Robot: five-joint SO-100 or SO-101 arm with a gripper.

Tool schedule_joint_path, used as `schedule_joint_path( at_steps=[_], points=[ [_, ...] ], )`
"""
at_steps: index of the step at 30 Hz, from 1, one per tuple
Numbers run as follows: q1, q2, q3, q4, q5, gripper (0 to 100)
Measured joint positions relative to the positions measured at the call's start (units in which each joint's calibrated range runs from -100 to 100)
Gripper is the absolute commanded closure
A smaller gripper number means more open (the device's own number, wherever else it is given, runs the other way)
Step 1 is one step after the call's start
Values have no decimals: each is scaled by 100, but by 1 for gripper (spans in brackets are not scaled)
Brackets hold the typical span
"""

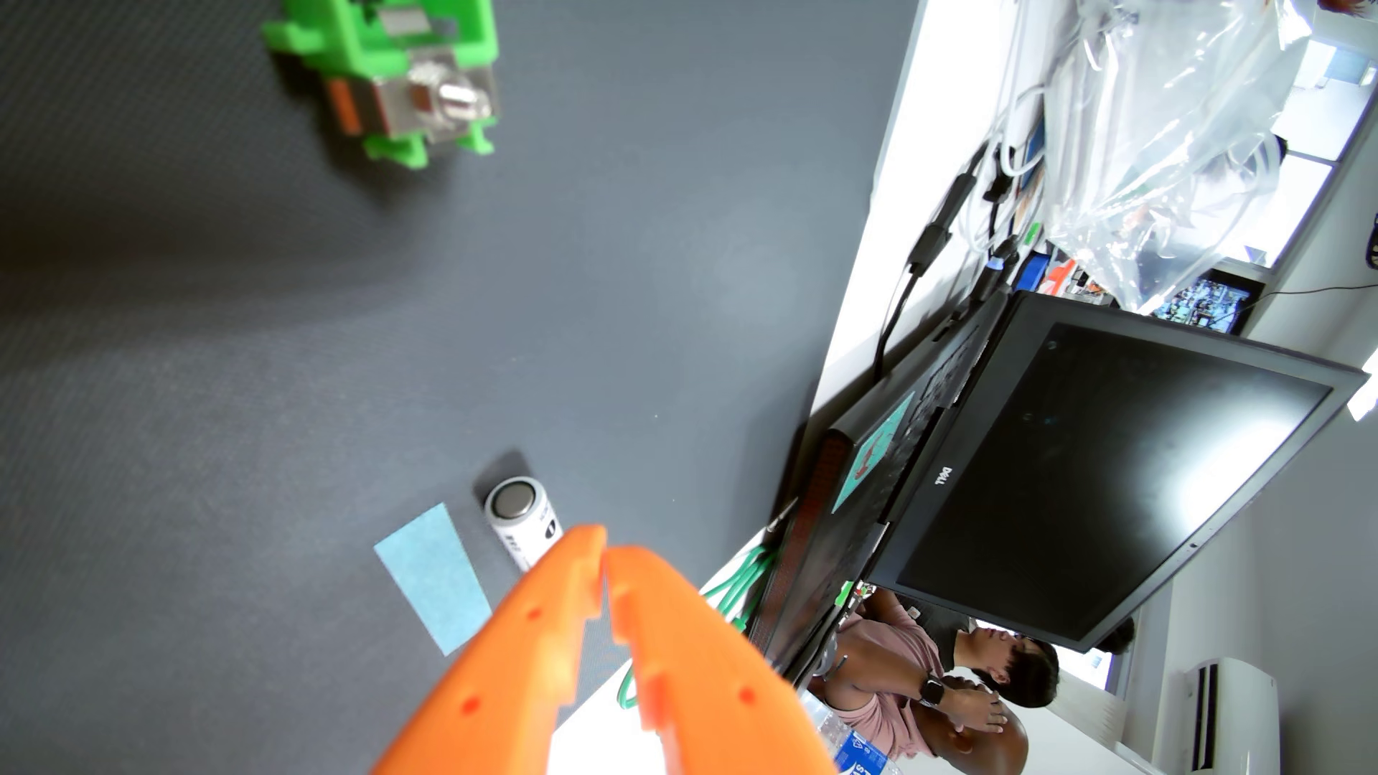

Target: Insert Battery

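A white battery [522,522] with a silver end cap lies on the dark grey mat [298,335], partly hidden behind my orange fingers. My gripper [605,553] enters from the bottom of the wrist view, its tips touching, shut with nothing between them, hovering just in front of the battery. A green battery holder [388,67] with metal contacts sits at the top left, far from the gripper and blurred.
A light blue paper strip [436,577] lies left of the battery. A black laptop [1044,477] stands at the mat's right edge, with cables [932,246], a plastic bag [1163,134] and two people [954,678] beyond.
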Motion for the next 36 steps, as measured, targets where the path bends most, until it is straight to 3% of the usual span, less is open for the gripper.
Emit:
schedule_joint_path(
  at_steps=[36],
  points=[
    [-49, 0, 0, 8, 5, 98]
  ],
)
